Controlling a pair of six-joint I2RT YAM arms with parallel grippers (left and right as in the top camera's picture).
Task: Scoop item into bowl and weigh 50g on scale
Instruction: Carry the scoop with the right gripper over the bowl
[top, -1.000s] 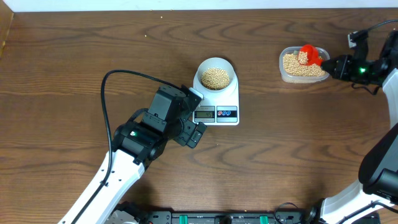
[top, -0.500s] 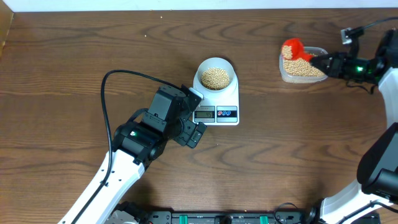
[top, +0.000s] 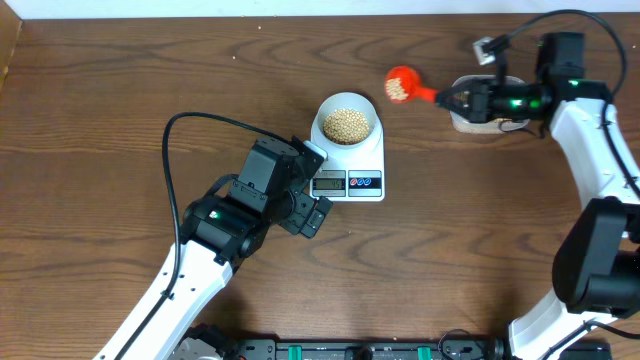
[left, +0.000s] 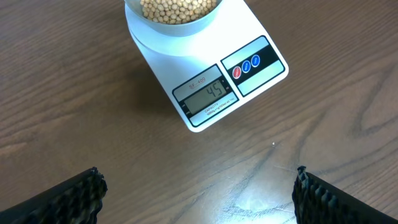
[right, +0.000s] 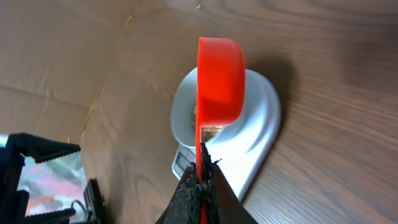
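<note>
The pale bowl (top: 347, 121) holds tan beans (top: 348, 124) and stands on the white scale (top: 365, 160). In the left wrist view the scale (left: 255, 81) reads 45 on its display, and the bowl (left: 168, 30) shows at the top edge. My right gripper (top: 452, 98) is shut on the handle of a red scoop (top: 400, 83) carrying beans, in the air right of the bowl. In the right wrist view the scoop (right: 219, 78) is seen edge-on from my gripper (right: 202, 180), with the bowl (right: 181, 115) beyond it. My left gripper (top: 312, 190) is open and empty beside the scale's front left corner.
A clear plastic tub (top: 482, 120) of beans stands at the back right, mostly hidden under my right arm. My left arm lies across the front left of the wooden table (top: 120, 110).
My right gripper has lifted the loaded red scoop out of the tub and carried it left toward the bowl. The left arm has not moved.
</note>
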